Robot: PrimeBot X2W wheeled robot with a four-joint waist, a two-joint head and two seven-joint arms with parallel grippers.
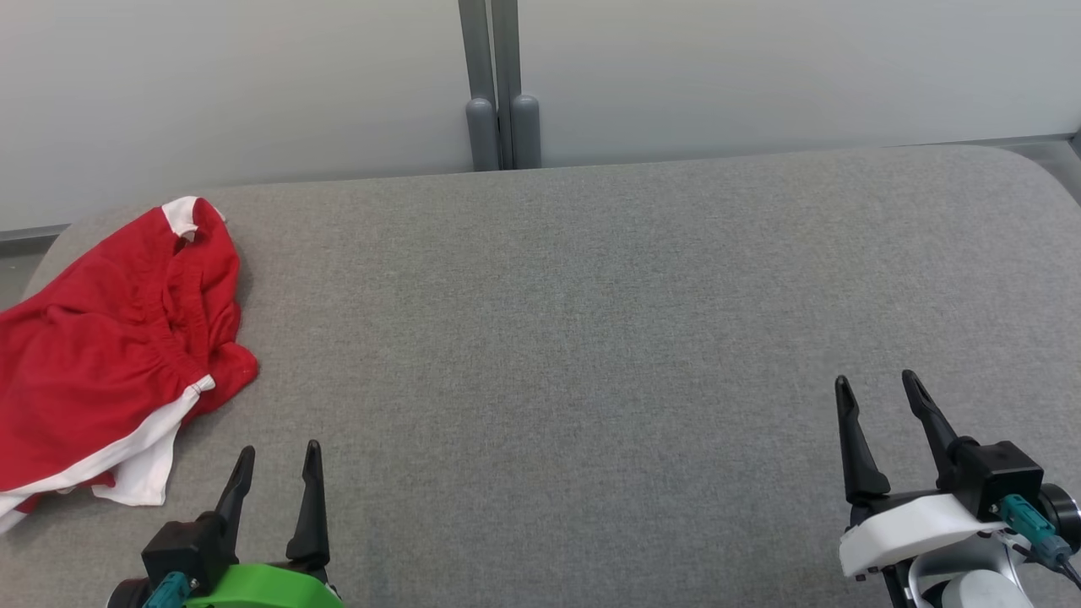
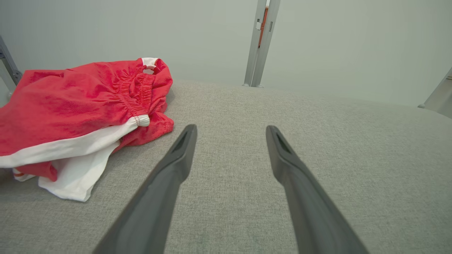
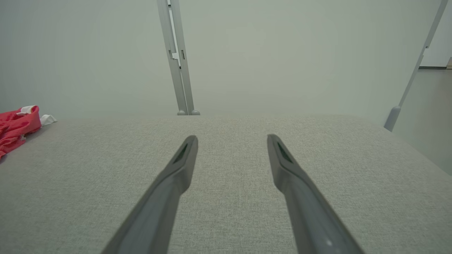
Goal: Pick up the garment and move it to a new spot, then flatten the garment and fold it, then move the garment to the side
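The red shorts (image 1: 110,355) lie crumpled at the 9 o'clock edge of the bench (image 1: 591,295), with the waistband bunched and a white hem flap spilling toward 7 o'clock. I cannot tell whether part of them hangs off the edge. That looks like the main hazard. A pinch on only the loose white flap, or on one top layer, would likely lift the cloth as a twisted bundle. It could also drag the cloth off the rim instead of toward the middle. A descent that goes too deep could catch the bench's grey fabric cover along with the cloth.

In the head view the left jaws sit at 7 o'clock, spread wide and empty, their fingers (image 1: 311,507) pointing toward 12 o'clock. The shorts are just beside them at their 10 o'clock, not touching. The right jaws, at 5 o'clock, are also spread and empty, over bare bench and well apart from the shorts.
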